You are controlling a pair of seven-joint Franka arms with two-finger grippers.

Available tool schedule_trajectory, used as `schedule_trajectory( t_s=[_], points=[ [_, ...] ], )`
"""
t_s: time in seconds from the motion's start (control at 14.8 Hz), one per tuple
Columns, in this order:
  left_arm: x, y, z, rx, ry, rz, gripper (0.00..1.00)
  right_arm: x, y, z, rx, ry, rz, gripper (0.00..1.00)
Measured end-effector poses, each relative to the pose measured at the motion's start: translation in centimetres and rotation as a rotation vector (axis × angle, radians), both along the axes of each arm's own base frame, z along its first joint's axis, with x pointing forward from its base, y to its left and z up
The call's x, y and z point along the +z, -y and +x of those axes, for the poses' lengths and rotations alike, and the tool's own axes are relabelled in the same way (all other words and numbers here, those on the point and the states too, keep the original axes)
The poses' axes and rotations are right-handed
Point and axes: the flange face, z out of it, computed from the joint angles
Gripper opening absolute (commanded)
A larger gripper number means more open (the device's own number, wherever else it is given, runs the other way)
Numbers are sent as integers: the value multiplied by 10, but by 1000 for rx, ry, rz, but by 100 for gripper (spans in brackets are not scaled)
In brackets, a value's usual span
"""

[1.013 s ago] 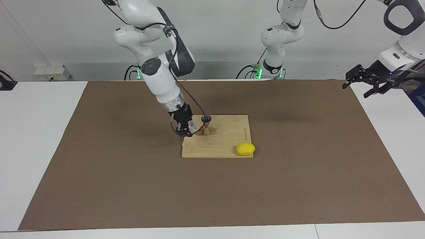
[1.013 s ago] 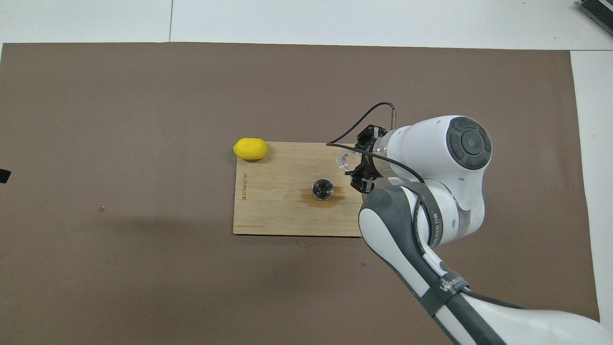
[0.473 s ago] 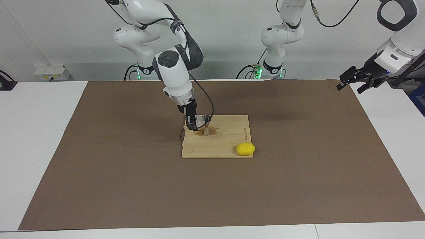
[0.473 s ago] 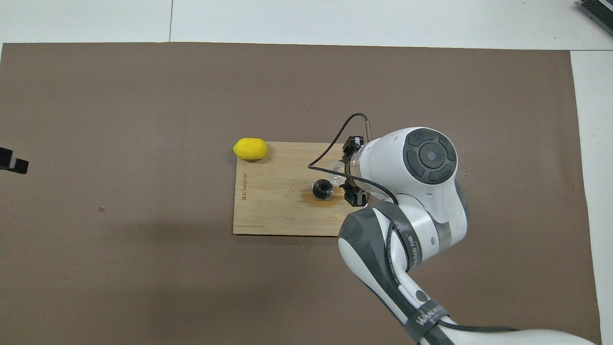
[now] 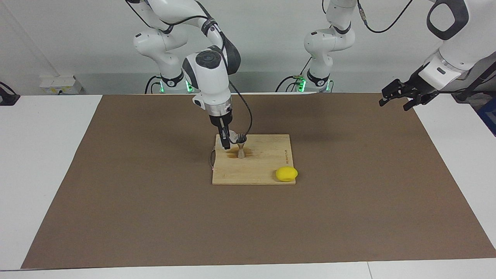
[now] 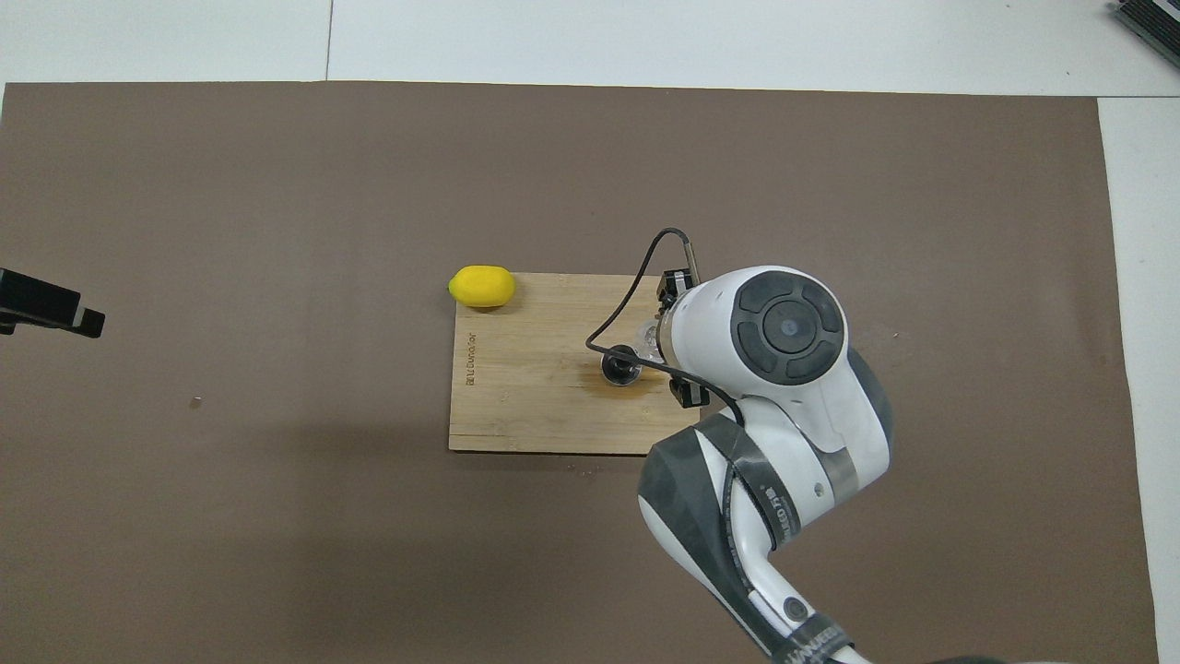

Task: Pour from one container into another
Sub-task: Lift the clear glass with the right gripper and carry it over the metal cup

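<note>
A small clear glass tumbler [image 5: 233, 138] with faceted sides is held clamped between the fingers of the right gripper [image 5: 226, 140] near the centre of the facing view, tipped over so that its mouth lies at the rim of the jigger [image 5: 241, 146]. The jigger, a grey metal hourglass of two cones joined at a narrow waist, is stood upright on the wooden cutting board [image 5: 263, 170]. Whether anything is inside either container cannot be told. In the overhead view the jigger [image 6: 621, 364] is seen as a dark round mouth at mid-frame, with the tumbler [image 6: 648, 334] just beside it and largely covered by the white wrist of the right arm. A darker brown stain [image 6: 599, 380] is shown on the pale, grained board [image 6: 516, 406] around the jigger's foot. A smooth yellow lemon [image 5: 286, 174] is set at the board's lower right corner in the facing view, touching its edge. A matte brown mat [image 5: 155, 217] is spread over the white table [image 5: 38, 155]. The left gripper [image 5: 395, 95] is held in the air at the upper right of the facing view, over the mat's corner, with its fingers apart and nothing between them.
</note>
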Motion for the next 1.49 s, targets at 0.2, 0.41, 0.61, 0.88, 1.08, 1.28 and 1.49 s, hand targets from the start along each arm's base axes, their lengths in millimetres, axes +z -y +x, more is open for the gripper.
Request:
schedule_trajectory(
  t_s=[0.2, 0.41, 0.61, 0.88, 1.08, 1.28, 1.49],
  points=[
    [0, -22, -3, 32, -4, 43, 100, 1, -8, -4, 26, 24, -36, 6],
    [1, -35, -4, 50, -3, 72, 100, 4, -17, -9, 78, 63, -90, 6],
    [2, -16, -2, 3, 2, 132, 100, 7, -22, -12, 125, 100, -141, 6],
    [4, 2, 1, 44, 8, 161, 100, 10, -34, -21, 165, 118, -166, 6],
    [6, 1, 3, 67, 24, 165, 100, 12, -40, -26, 183, 124, -174, 6],
    [6, 4, 3, 67, 28, 166, 100, 11, -39, -27, 209, 144, -214, 6],
    [6, 7, 4, 64, 28, 167, 100, 8, -39, -32, 247, 167, -265, 6]
  ],
)
